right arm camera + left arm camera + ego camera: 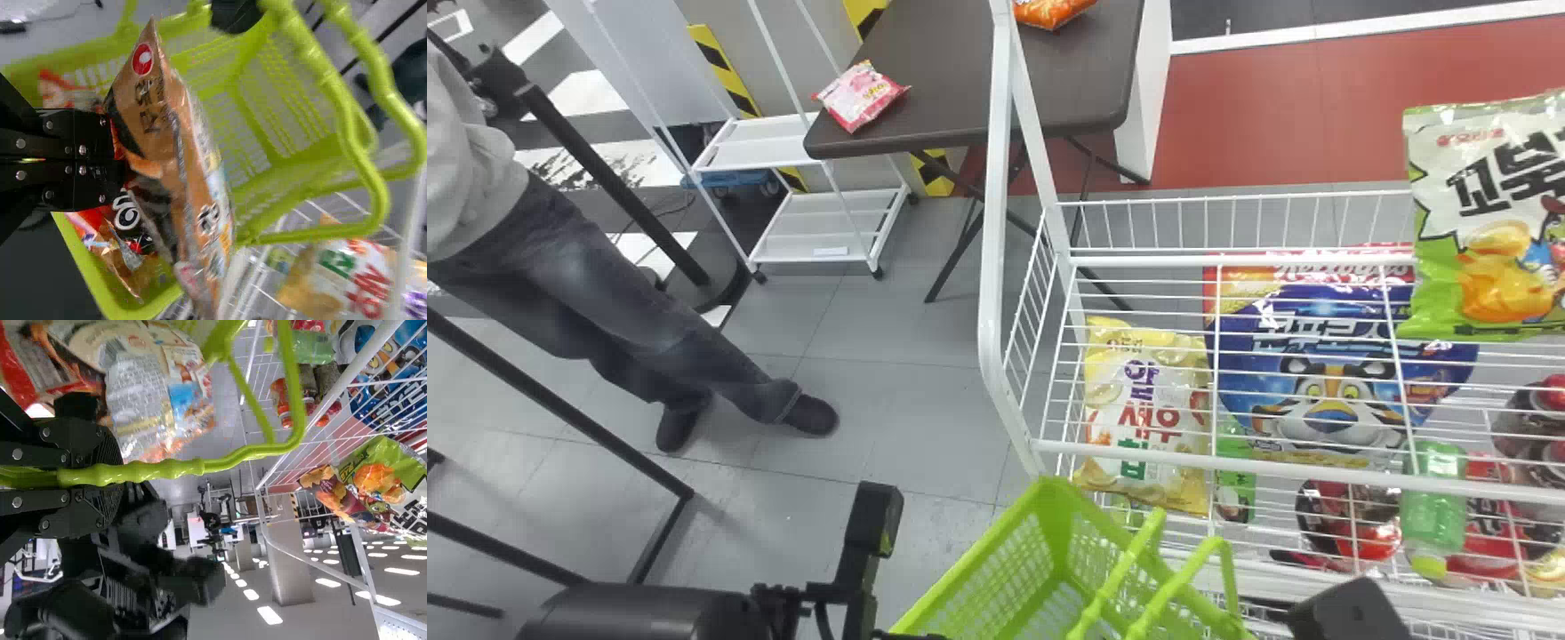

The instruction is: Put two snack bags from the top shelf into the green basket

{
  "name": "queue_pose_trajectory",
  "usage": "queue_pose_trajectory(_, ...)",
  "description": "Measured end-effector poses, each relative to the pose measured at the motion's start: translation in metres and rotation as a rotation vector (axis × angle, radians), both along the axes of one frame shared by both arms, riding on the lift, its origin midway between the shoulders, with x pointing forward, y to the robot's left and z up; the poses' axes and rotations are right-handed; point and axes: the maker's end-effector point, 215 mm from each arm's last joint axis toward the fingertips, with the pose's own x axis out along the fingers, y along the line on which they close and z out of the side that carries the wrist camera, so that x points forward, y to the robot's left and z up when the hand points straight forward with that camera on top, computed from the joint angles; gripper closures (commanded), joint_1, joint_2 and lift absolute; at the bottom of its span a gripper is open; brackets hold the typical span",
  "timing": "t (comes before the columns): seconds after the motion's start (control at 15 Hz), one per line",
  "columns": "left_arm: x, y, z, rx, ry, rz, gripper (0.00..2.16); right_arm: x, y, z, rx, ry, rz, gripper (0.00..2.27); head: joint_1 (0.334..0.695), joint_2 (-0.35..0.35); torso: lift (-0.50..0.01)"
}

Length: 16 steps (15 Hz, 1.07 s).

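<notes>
There's one basket (pixel 1060 511), two tabletop bags (pixel 861 98), seemingly two top-shelf bags (pixel 383 483).

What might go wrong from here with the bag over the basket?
The right gripper pinches the brown bag at one side, so the bag could twist or slip as it goes down.

The red-and-black packet already lies in the basket on that side; the brown bag may land on top and sit high.

The left gripper holds the basket by a handle, so a knock might tilt it.
</notes>
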Motion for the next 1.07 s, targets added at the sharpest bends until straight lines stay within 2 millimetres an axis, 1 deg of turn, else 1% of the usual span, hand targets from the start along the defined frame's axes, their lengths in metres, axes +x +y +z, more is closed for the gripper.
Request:
queue_pose_trajectory(0.07, 0.000, -0.001, 0.000, 0.000, -0.001, -0.002, 2.15, 0.003, 0.004, -0.004, 0.015, -0.005, -0.002, 0.00, 0.695, 0.350, -0.001)
queue_pose_trajectory(0.13, 0.000, -0.001, 0.000, -0.001, -0.001, -0.003, 2.15, 0.014, 0.012, -0.003, 0.050, -0.044, -0.010, 0.02, 0.695, 0.350, -0.001)
queue_pose_trajectory(0.27, 0.000, -0.001, 0.001, 0.000, -0.002, -0.003, 2.15, 0.050, 0.024, 0.012, 0.123, -0.174, -0.049, 0.06, 0.695, 0.350, -0.001)
queue_pose_trajectory(0.33, 0.000, -0.001, 0.000, 0.000, -0.002, -0.002, 2.15, 0.068, 0.027, 0.023, 0.155, -0.235, -0.073, 0.07, 0.695, 0.350, -0.001)
queue_pose_trajectory(0.4, 0.000, 0.000, 0.000, 0.001, -0.001, -0.001, 2.15, 0.080, 0.026, 0.032, 0.178, -0.272, -0.088, 0.08, 0.695, 0.350, -0.001)
queue_pose_trajectory(0.53, -0.001, 0.000, 0.000, 0.002, 0.000, 0.001, 2.15, 0.102, 0.018, 0.050, 0.219, -0.341, -0.120, 0.08, 0.695, 0.350, -0.001)
queue_pose_trajectory(0.67, -0.001, 0.000, 0.000, 0.001, 0.002, 0.002, 2.15, 0.136, 0.003, 0.074, 0.257, -0.481, -0.174, 0.08, 0.695, 0.350, -0.001)
queue_pose_trajectory(0.73, -0.001, 0.000, -0.001, 0.001, 0.003, 0.003, 2.15, 0.154, -0.010, 0.089, 0.273, -0.569, -0.207, 0.08, 0.695, 0.327, -0.001)
queue_pose_trajectory(0.87, -0.001, 0.000, -0.001, 0.000, 0.005, 0.004, 2.15, 0.186, -0.035, 0.122, 0.296, -0.747, -0.266, 0.08, 0.695, 0.262, -0.001)
queue_pose_trajectory(0.93, -0.002, 0.000, -0.001, -0.001, 0.006, 0.005, 2.15, 0.201, -0.050, 0.139, 0.301, -0.845, -0.299, 0.08, 0.695, 0.198, -0.001)
queue_pose_trajectory(1.07, -0.002, 0.000, -0.002, -0.002, 0.009, 0.006, 2.15, 0.225, -0.081, 0.167, 0.305, -1.024, -0.373, 0.08, 0.695, 0.135, -0.001)
